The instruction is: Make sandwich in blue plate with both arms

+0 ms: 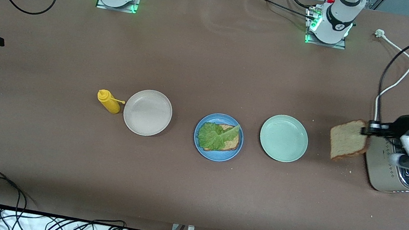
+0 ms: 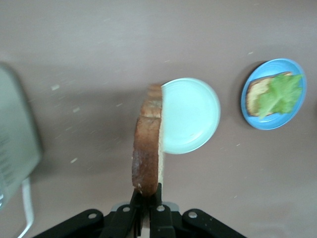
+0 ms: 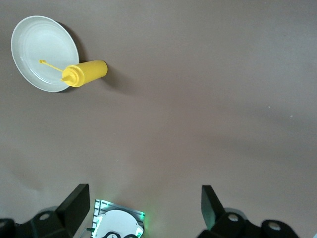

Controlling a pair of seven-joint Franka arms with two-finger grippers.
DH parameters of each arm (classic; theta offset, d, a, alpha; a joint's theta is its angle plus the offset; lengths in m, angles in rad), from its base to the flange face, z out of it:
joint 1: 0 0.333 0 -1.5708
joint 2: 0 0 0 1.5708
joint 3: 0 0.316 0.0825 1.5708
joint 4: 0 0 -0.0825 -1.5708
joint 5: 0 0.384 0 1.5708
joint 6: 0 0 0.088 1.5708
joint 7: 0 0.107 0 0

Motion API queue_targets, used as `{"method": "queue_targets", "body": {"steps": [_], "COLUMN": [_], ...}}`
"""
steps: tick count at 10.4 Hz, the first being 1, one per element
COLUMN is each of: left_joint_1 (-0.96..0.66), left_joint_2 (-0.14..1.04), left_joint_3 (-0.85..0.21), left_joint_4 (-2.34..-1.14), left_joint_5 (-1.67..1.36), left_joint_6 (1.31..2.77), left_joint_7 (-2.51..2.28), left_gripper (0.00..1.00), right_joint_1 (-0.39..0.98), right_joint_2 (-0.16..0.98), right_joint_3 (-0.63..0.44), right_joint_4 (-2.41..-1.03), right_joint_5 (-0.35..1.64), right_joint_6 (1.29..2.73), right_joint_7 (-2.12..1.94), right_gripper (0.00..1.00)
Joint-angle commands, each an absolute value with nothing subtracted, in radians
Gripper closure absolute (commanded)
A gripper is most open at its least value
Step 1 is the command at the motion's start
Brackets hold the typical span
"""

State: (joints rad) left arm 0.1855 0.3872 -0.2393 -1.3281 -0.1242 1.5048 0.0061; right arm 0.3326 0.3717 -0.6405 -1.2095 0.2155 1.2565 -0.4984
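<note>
Gripping bread slice (image 1: 348,140), left end effector (image 1: 369,128) clamped

Blue plate (image 1: 218,136): round, shallow, flat on table between two other plates, well apart from left gripper (image 1: 368,127), toward right arm's end from it. On it lay one square brown bread slice (image 1: 234,140) w/ darker crust, flat, mostly covered by ruffled green lettuce leaf (image 1: 217,135) spread on top, one tip reaching plate rim. Second bread slice (image 1: 348,139), same brown w/ dark crust, was pinched at one edge by left gripper, jaws closed tight on it, held up on edge in air, just beside toaster, not yet on plate. Right gripper (image 3: 143,198) spread wide, holding nothing, high over table near its own base.
</note>
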Motion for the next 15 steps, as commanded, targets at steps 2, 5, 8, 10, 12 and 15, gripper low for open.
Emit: {"method": "queue_targets", "body": {"steps": [2, 5, 8, 10, 12, 15], "left_joint_1": [0.028, -0.098, -0.182, -0.245, -0.282, -0.346], "left_joint_2": [0.489, 0.575, 0.658, 0.69, 0.719, 0.752], "left_joint_3": [-0.183, -0.172, -0.14, -0.133, -0.133, -0.132], "left_joint_4": [-1.338, -1.33, -1.324, -1.31, -1.31, -1.284], "left_joint_5": [-0.411, -0.474, -0.656, -0.68, -0.686, -0.683], "left_joint_6": [1.639, 1.813, 1.92, 1.953, 2.0, 2.059], "left_joint_7": [-0.148, -0.196, -0.195, -0.216, -0.236, -0.434], "left_gripper": [1.0, 1.0, 1.0, 1.0, 1.0, 1.0], "right_joint_1": [0.157, 0.032, 0.002, 0.003, 0.003, 0.003], "right_joint_2": [0.212, 0.021, -0.071, -0.072, -0.071, -0.061], "right_joint_3": [-0.289, -0.123, -0.095, -0.081, -0.081, -0.081], "right_joint_4": [-1.404, -1.699, -1.81, -1.804, -1.79, -1.764], "right_joint_5": [0.016, -0.009, -0.029, -0.029, -0.023, -0.02], "right_joint_6": [1.382, 1.622, 1.701, 1.694, 1.674, 1.632], "right_joint_7": [-0.39, -0.257, -0.242, -0.255, -0.256, -0.256], "right_gripper": [0.0, 0.0, 0.0, 0.0, 0.0, 0.0]}}
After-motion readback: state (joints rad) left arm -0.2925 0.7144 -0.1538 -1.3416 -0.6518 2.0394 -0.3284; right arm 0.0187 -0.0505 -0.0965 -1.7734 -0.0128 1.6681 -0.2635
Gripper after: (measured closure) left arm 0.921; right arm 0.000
